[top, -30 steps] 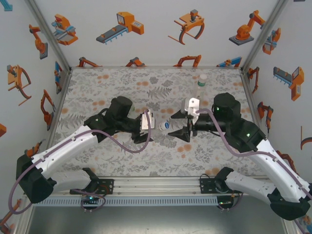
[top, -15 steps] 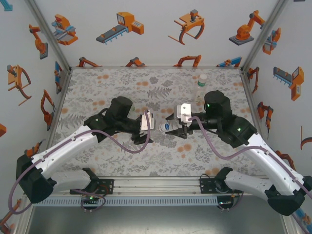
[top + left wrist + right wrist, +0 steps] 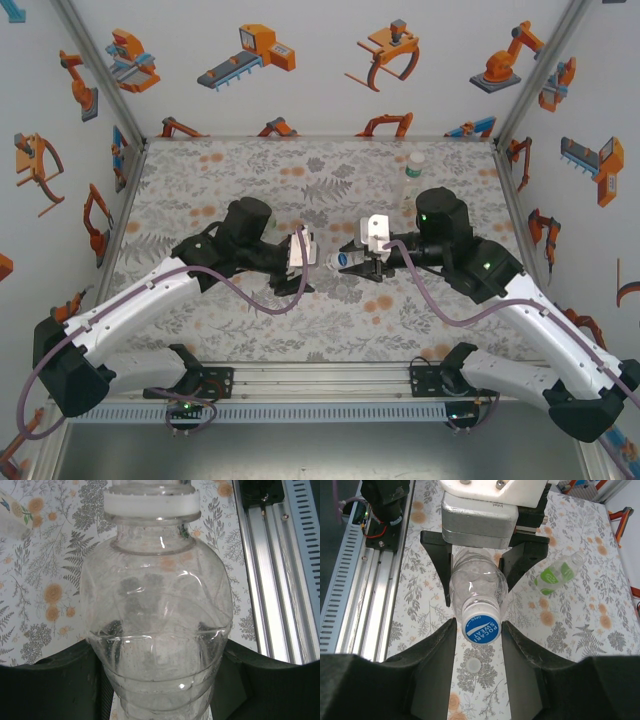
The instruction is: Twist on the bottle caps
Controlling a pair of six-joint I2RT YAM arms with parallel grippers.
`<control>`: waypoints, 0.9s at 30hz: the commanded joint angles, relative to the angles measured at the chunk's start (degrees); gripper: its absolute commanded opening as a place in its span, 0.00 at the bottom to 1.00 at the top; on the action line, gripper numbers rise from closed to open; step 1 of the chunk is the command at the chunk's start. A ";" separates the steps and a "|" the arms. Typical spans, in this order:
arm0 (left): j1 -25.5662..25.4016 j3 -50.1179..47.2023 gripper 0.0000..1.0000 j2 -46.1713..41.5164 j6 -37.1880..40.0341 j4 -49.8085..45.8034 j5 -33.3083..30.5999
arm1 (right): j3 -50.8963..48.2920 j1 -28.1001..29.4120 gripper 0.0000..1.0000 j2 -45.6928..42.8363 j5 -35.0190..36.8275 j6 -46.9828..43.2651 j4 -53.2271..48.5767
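Observation:
My left gripper (image 3: 303, 258) is shut on a clear bottle (image 3: 157, 620), holding it on its side above the table, neck pointing right. A blue cap (image 3: 481, 625) sits on the bottle's mouth. My right gripper (image 3: 479, 631) is closing on this blue cap (image 3: 343, 260), with a black finger (image 3: 437, 650) on each side of it. Below the bottle's neck a pale cap (image 3: 473, 666) lies flat on the table. A taller clear bottle with a green band (image 3: 413, 170) stands upright at the back right, with a cap on it.
The flowered table mat (image 3: 200, 190) runs to white walls at the back and sides. An aluminium rail (image 3: 320, 385) with the arm bases lies along the near edge. The banded bottle (image 3: 555, 575) stands just behind my right arm.
My right gripper has moved a little left at the bottle's mouth and its jaws are closing round the blue cap. The left arm and the bottle have stayed still.

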 commanded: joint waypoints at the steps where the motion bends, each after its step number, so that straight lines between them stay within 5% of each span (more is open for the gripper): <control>1: -0.31 2.00 0.00 -0.99 0.91 -0.45 1.85 | -0.37 0.28 0.40 -0.04 -0.49 -0.29 1.47; 12: -0.32 1.90 0.00 -1.10 0.74 -0.27 1.65 | -0.25 0.32 0.39 0.83 0.85 0.16 2.48; 18: -0.31 1.94 0.00 -1.08 0.65 -0.18 1.58 | -0.19 0.37 0.30 1.11 1.06 0.33 2.74; 27: 0.19 -0.14 0.00 -3.61 -1.84 4.43 -2.98 | -3.72 0.36 0.00 -0.49 8.33 10.47 9.24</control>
